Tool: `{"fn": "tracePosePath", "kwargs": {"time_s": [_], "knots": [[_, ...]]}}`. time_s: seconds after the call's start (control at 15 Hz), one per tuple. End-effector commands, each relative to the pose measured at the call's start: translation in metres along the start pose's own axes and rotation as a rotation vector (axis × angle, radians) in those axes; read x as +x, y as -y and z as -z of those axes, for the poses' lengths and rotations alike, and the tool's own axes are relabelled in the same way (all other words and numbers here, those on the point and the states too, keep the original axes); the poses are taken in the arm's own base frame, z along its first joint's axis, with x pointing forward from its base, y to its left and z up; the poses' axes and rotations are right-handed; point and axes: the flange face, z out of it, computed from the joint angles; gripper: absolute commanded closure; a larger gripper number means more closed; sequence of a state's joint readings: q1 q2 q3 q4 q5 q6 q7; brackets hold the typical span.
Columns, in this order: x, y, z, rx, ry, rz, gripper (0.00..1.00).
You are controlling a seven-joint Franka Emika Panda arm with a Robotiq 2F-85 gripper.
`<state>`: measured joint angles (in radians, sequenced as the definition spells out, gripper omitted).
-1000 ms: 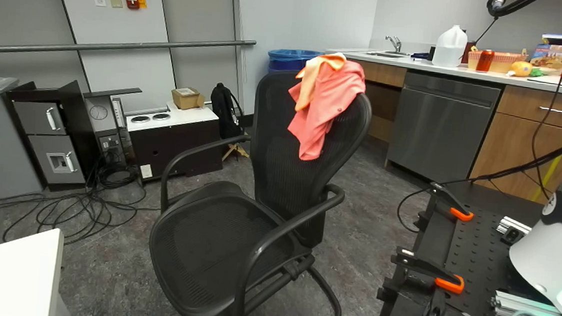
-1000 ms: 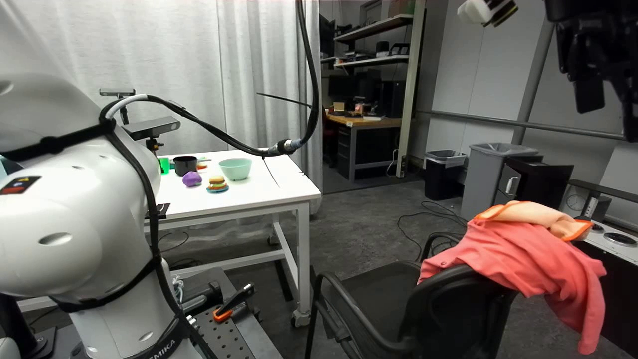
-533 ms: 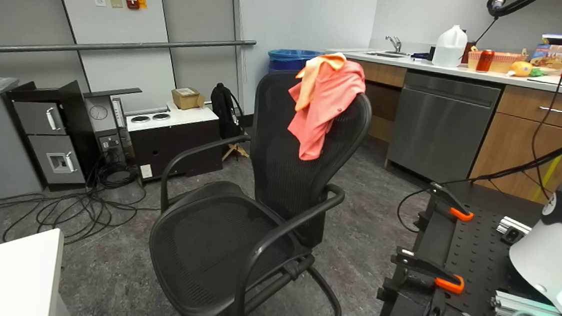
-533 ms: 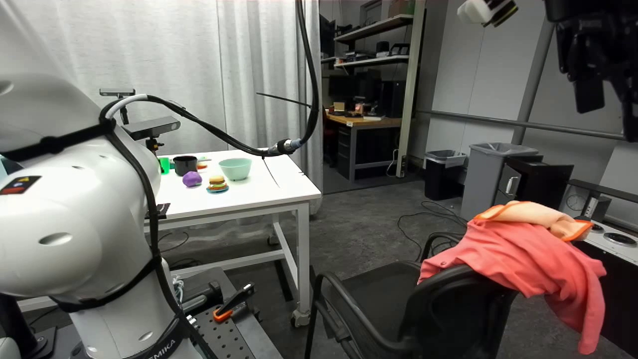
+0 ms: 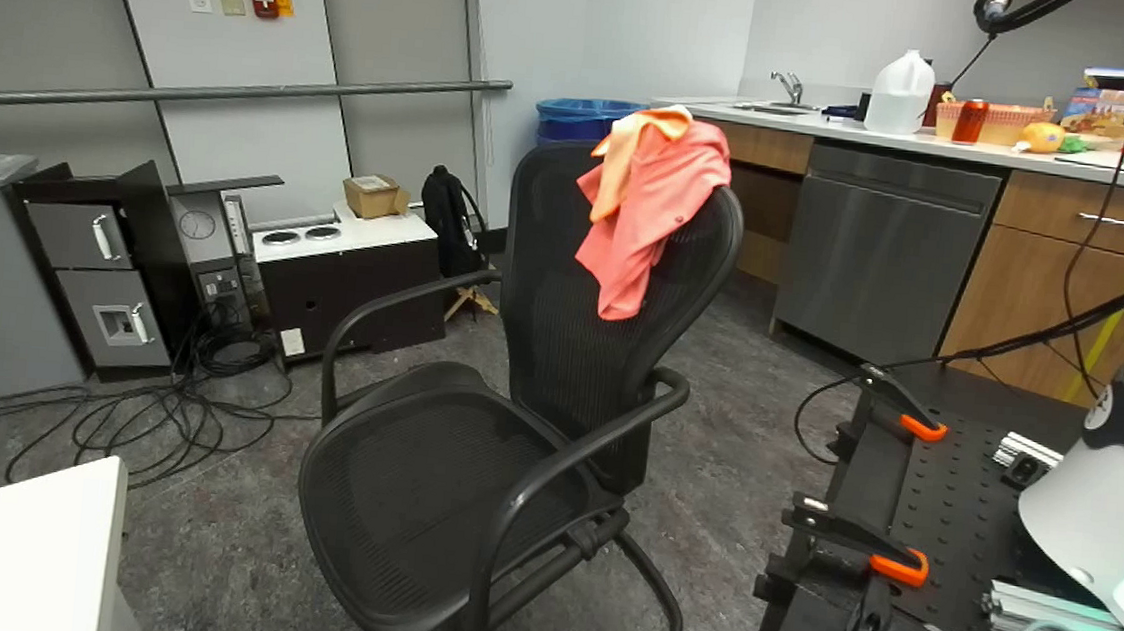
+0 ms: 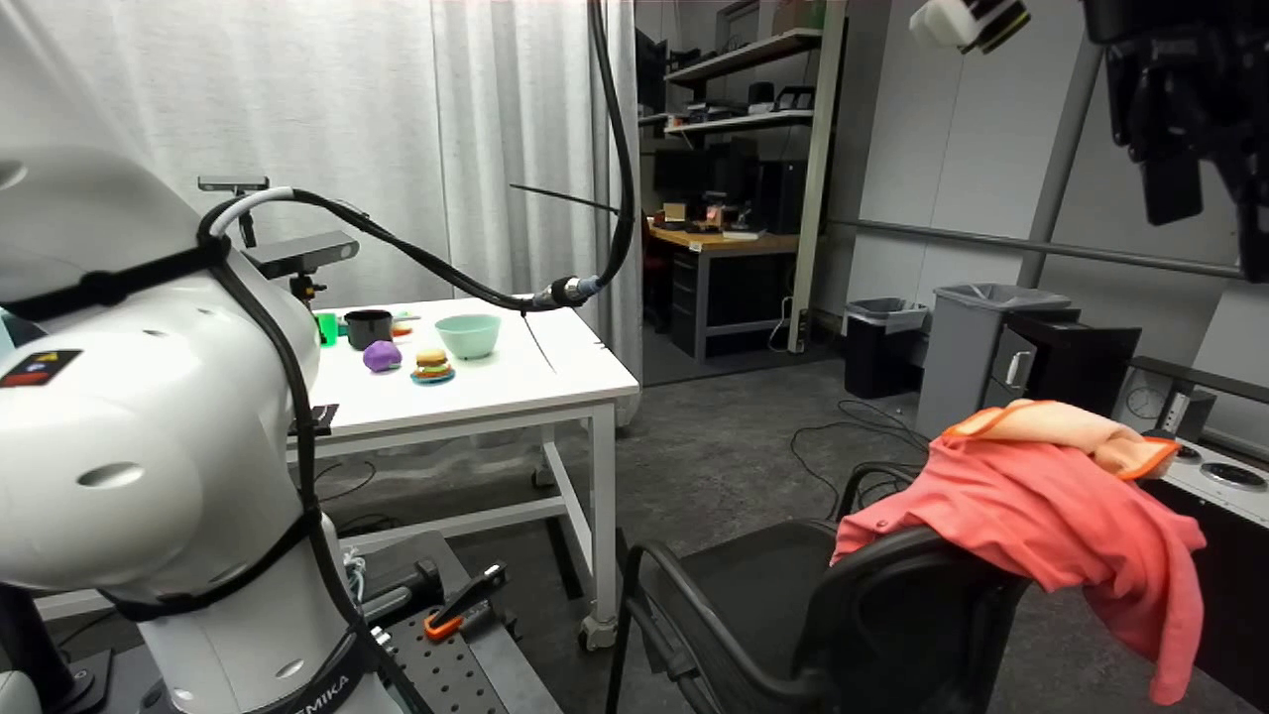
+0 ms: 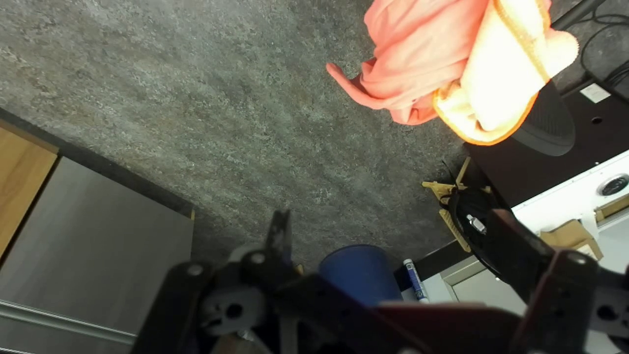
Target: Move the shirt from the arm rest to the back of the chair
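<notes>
The coral-pink shirt [image 5: 655, 213] with light orange parts hangs over the top of the black chair's back [image 5: 564, 286]. The shirt [image 6: 1041, 516] also lies across the chair back [image 6: 892, 635] in an exterior view, one end hanging down behind. In the wrist view the shirt [image 7: 427, 54] is at the upper right, with a bit of chair back [image 7: 550, 123] below it. Both arm rests, such as the near one [image 5: 571, 452], are bare. My gripper [image 7: 393, 221] is open with nothing between its fingers. It shows above the chair [image 6: 1214, 213] in an exterior view.
A white table [image 6: 535, 387] holds a bowl [image 6: 468, 336] and toy food. The robot's black bench [image 5: 960, 487] with orange clamps stands beside the chair. A blue bin [image 7: 361, 273], a backpack [image 7: 471, 211] and a toy stove [image 5: 344, 278] are behind the chair.
</notes>
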<state>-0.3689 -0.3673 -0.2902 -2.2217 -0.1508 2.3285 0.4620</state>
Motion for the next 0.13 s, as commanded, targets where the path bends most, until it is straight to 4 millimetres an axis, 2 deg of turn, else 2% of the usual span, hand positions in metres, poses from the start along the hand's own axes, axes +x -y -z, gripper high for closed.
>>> {"fn": "tracePosePath", "kwargs": {"time_s": [0.0, 0.07], "knots": [[0.0007, 0.0001, 0.0003, 0.0, 0.001, 0.0, 0.0], [0.0007, 0.0001, 0.0003, 0.0, 0.001, 0.0, 0.0]]}}
